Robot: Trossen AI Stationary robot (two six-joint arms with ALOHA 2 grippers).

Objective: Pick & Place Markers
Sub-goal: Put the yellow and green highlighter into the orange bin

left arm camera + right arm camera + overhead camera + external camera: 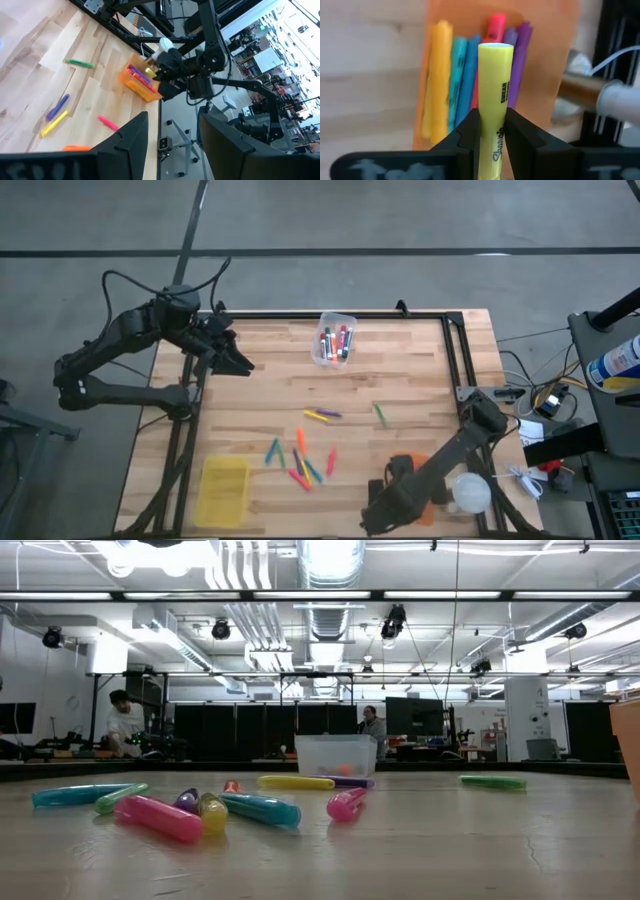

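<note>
Loose markers [300, 458] in several colours lie flat on the wooden table near its middle; the low view shows them too [160, 817]. My right gripper [492, 120] is at the near right [385, 502], above an orange bin [545, 75] holding several markers [455, 75]. It is shut on a yellow marker [495, 80]. My left gripper [172, 122] waits open at the far left [240, 365], touching nothing. A clear bin [335, 340] with red and dark markers stands at the far middle. My right gripper pinches the yellow marker's printed barrel [496, 125] between its two fingers. The marker lies along the fingers, and its flat end [495, 47] sticks out past the fingertips toward the orange bin below. It is lifted clear of the bin and table.
An empty-looking yellow bin [225, 488] sits at the near left. A black frame rail [455, 360] runs along the table's far and right sides. A white ball-like object [470, 492] lies next to the orange bin [410, 467]. People stand in the room behind [125, 725].
</note>
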